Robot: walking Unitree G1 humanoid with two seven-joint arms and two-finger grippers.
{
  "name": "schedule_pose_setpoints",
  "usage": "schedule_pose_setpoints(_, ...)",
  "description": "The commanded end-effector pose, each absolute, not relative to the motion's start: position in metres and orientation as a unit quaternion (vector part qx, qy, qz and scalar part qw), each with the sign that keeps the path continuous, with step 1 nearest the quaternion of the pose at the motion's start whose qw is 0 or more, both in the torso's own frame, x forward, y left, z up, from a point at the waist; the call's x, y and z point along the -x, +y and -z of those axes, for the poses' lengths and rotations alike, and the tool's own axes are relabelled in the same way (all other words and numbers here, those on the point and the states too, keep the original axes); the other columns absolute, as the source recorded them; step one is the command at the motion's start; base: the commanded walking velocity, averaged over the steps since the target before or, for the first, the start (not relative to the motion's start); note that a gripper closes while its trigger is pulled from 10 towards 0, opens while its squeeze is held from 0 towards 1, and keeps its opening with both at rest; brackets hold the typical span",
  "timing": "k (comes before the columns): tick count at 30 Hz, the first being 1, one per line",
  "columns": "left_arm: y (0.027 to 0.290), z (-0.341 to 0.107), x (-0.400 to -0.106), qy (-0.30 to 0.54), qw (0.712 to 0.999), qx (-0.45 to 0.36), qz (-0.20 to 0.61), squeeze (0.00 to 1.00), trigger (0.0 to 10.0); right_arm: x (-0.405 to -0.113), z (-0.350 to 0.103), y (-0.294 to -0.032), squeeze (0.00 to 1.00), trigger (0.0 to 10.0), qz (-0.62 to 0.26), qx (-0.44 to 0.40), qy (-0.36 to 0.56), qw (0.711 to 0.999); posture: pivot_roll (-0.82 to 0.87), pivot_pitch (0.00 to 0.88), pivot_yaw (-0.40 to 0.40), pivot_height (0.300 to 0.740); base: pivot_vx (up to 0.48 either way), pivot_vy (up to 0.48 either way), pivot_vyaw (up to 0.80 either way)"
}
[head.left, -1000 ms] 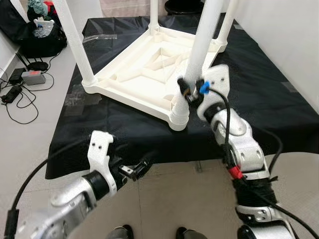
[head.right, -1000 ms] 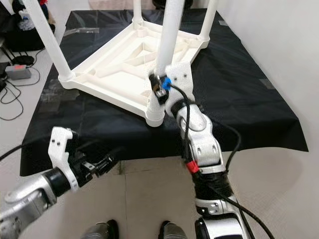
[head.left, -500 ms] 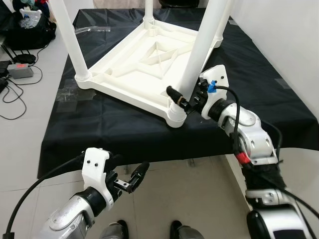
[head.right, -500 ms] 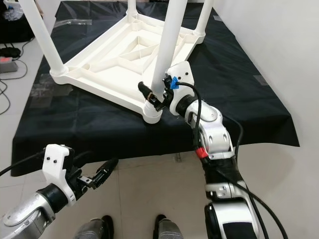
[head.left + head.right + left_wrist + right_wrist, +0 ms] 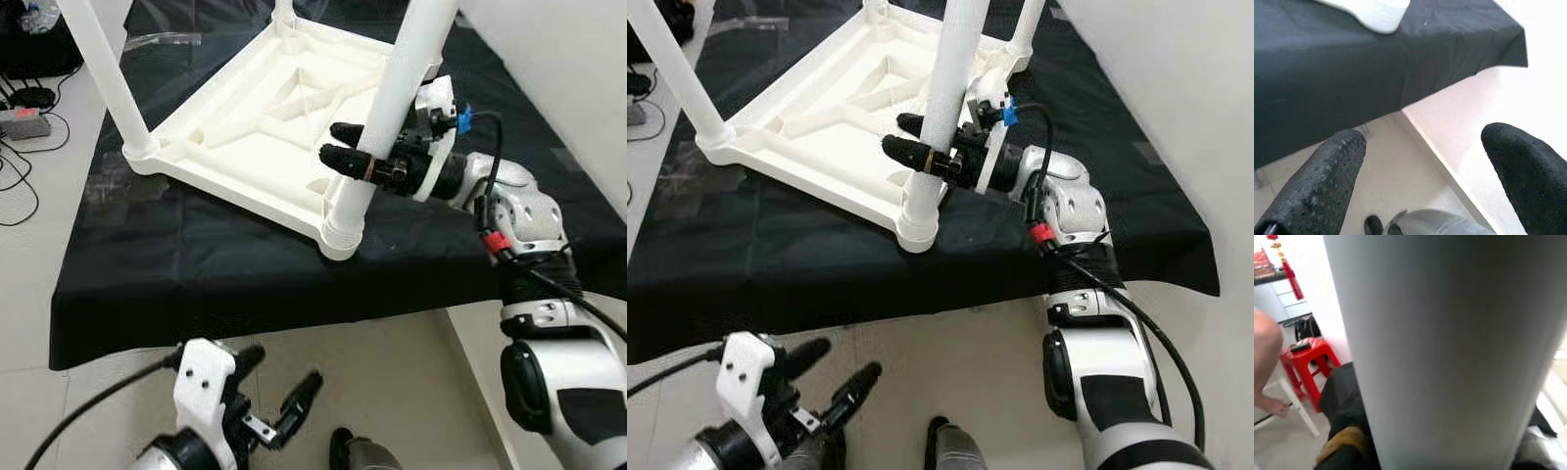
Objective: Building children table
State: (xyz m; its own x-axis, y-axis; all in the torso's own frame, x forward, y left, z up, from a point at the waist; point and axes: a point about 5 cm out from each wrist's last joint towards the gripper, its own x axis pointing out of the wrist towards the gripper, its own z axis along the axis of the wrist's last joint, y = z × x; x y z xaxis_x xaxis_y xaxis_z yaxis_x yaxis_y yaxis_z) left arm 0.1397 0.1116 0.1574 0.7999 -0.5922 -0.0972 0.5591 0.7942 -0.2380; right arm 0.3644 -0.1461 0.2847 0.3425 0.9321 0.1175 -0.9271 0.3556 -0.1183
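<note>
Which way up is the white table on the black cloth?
Upside down: the table rests top-down on the cloth, its legs pointing up.

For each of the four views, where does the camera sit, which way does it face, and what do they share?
Left eye: on the head, facing down at the upturned white table on black cloth; right gripper straddles the near leg.
Right eye: same scene, both arms.
Left wrist: along the open left gripper, at cloth edge and floor.
Right wrist: pressed up to that leg.
Shared: leg, cloth.
</note>
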Motion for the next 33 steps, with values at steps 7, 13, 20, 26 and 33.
schedule_pose_setpoints(7,0.112,-0.157,-0.142,0.048,0.95,0.097,0.294,0.0,10.0,-0.363,-0.291,-0.166,0.0,0.0,-0.561,0.026,-0.086,0.823,0.0,0.258,-0.084,0.74,0.0,0.0,0.0)
schedule_pose_setpoints(13,0.114,-0.158,-0.143,0.035,0.956,0.083,0.278,0.0,10.0,-0.364,-0.264,-0.162,0.0,0.0,-0.38,0.064,-0.056,0.921,-0.01,0.262,-0.094,0.74,0.0,0.0,0.0)
schedule_pose_setpoints(20,0.115,-0.15,-0.157,0.023,0.961,0.071,0.267,0.0,10.0,-0.351,-0.184,-0.135,0.0,0.0,-0.024,0.061,0.027,0.997,-0.03,0.193,-0.086,0.74,0.0,0.0,0.0)
schedule_pose_setpoints(26,0.115,-0.142,-0.166,0.022,0.962,0.07,0.263,0.0,10.0,-0.372,-0.191,-0.114,0.0,0.0,-0.061,0.037,0.034,0.997,-0.04,0.155,-0.092,0.74,0.0,0.0,0.0)
schedule_pose_setpoints(33,0.115,-0.138,-0.172,0.02,0.963,0.067,0.259,0.0,10.0,-0.365,-0.213,-0.095,0.0,10.0,-0.137,-0.019,-0.011,0.99,-0.05,0.139,-0.078,0.74,0.0,0.0,0.0)
